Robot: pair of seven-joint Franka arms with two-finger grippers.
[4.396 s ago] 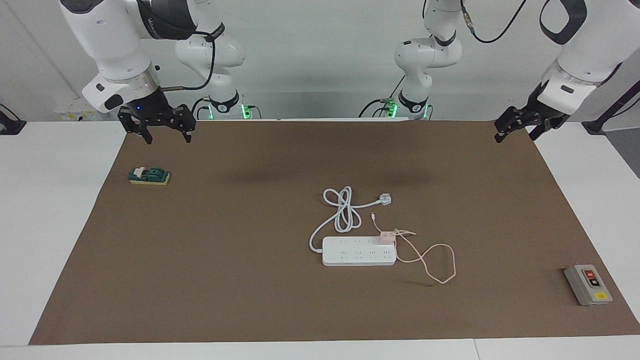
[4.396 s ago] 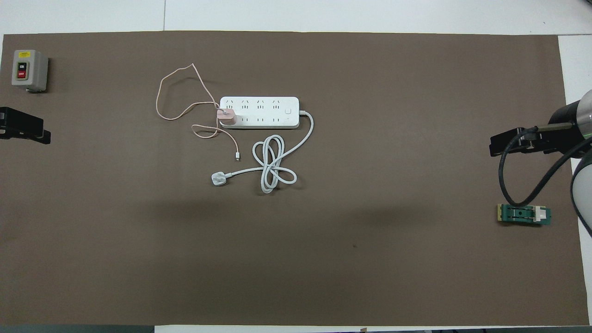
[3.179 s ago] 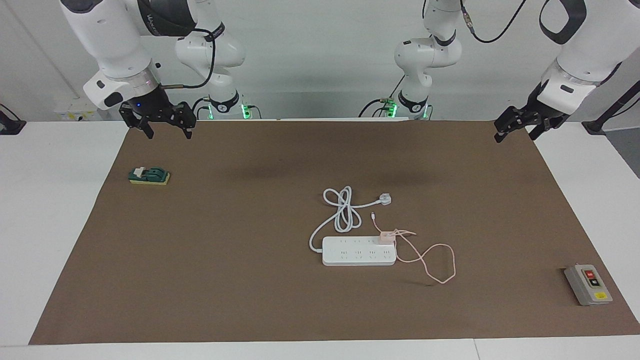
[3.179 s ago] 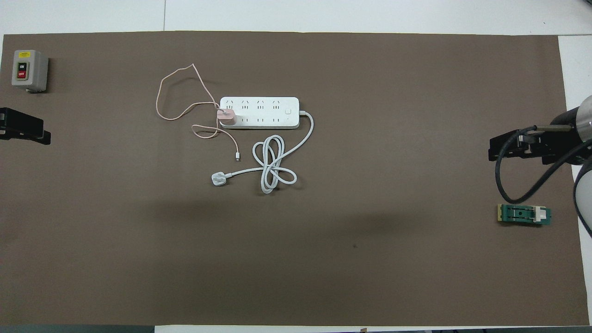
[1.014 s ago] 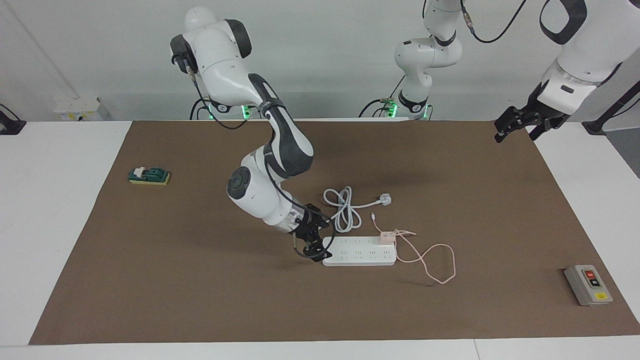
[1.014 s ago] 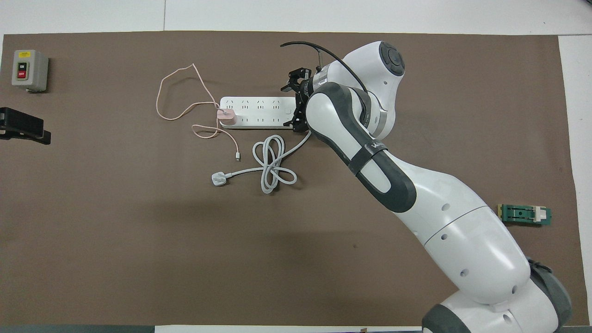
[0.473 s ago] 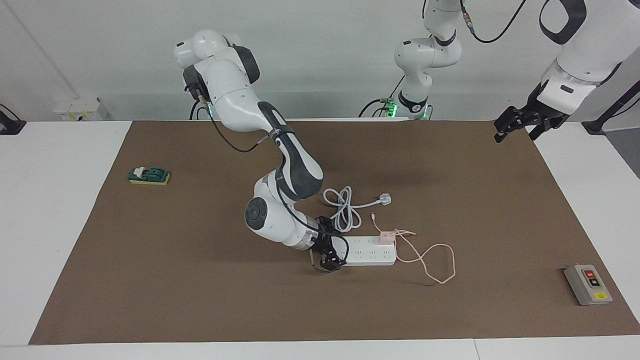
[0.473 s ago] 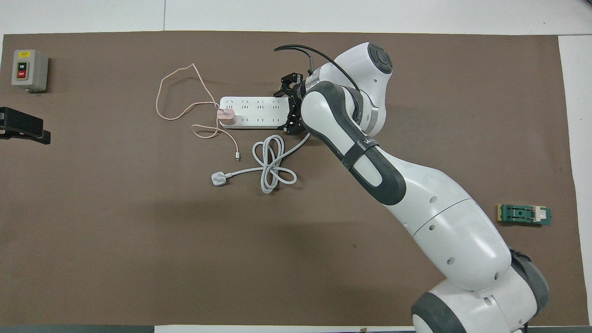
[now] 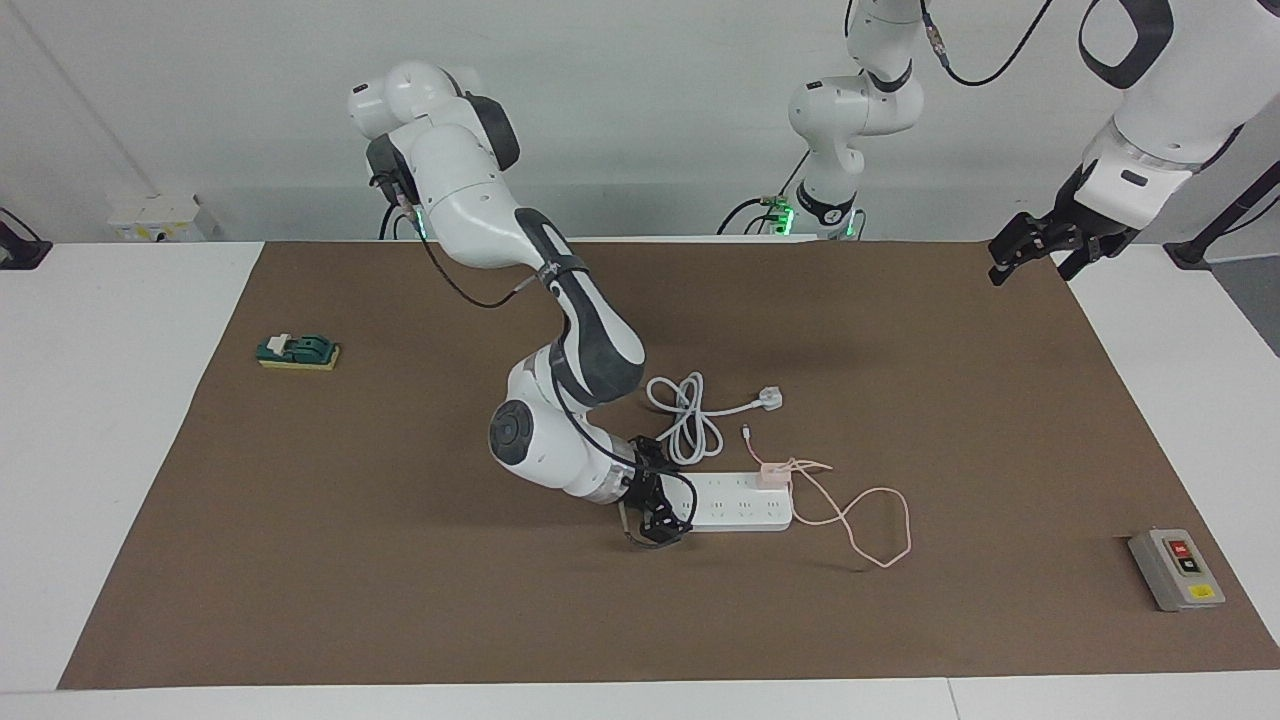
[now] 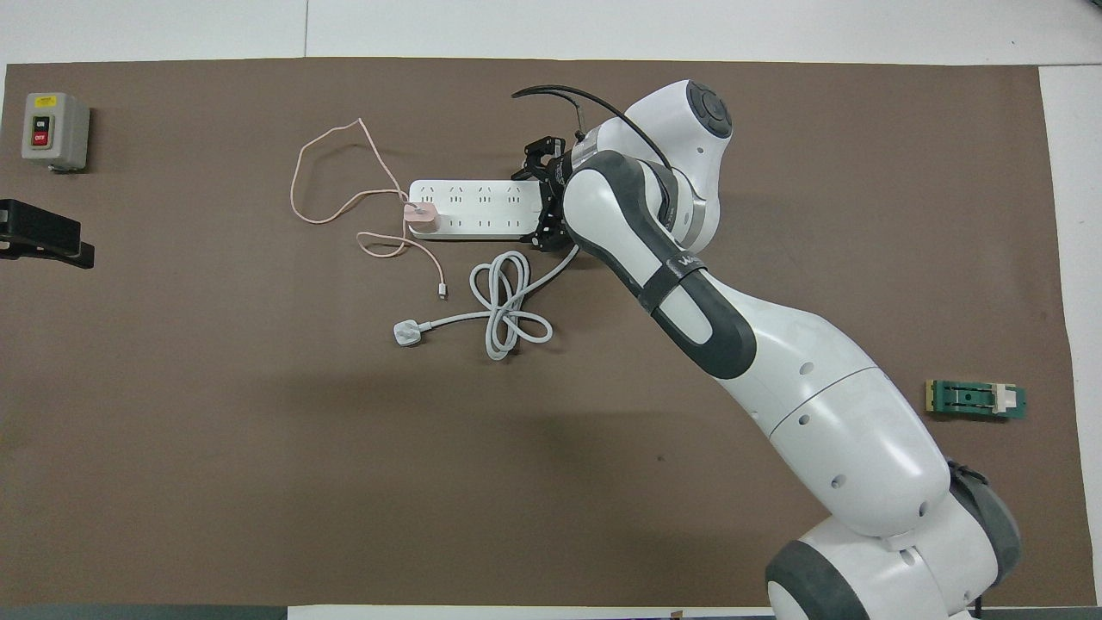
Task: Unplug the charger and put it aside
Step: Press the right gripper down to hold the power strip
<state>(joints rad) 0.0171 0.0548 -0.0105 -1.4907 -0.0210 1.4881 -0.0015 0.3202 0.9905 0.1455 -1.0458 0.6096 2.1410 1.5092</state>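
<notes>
Covering one end of the power strip point(image 9: 735, 502), the right gripper point(image 9: 655, 505) sits with its jaws spread around that end, though whether they actually squeeze it I can't tell. One pink charger point(image 9: 773, 472) stays plugged in at the strip's other end. The left gripper point(image 9: 1035, 245) waits wide open, holding nothing, over the bench point(image 9: 400, 600) corner.

Our right gripper point(image 9: 668, 497) straddles the power strip's point(image 9: 745, 508) end toward the right arm. The charger point(image 9: 771, 472) sits plugged in at the strip's other end, well apart from that gripper. The coiled cord point(image 9: 690, 425) lies just beside it, nearer the robots. The left gripper point(image 9: 1035, 250) waits over the mat's edge.
</notes>
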